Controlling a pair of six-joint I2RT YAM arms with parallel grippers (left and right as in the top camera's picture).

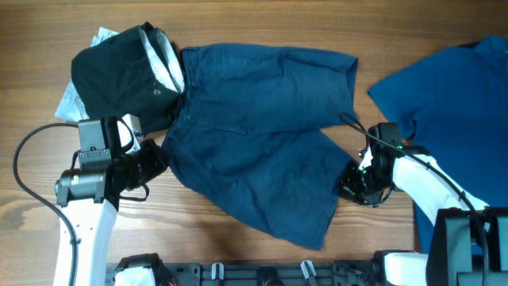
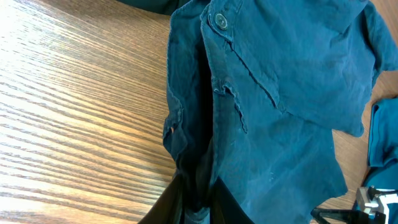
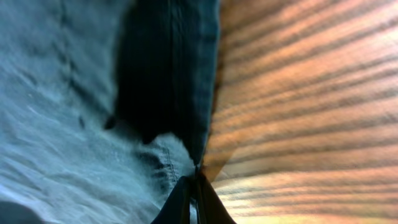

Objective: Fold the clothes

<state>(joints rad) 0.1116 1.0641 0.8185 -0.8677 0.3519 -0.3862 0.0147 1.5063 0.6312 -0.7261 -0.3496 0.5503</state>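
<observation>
Shorts point(image 1: 262, 135) are spread on the table point(image 1: 206, 218), with the waistband touching the right side of the black garment point(image 1: 119, 75). Just below that garment, the waistband edge is pinched between the left gripper's point(image 1: 159, 159) jaws. Well right of it, a leg hem is nipped by the right gripper's point(image 1: 355, 181) pressed-together jaws.

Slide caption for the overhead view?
Left claw pinches the teal shorts near the waistband, right claw a leg hem, on a wooden table.
</observation>
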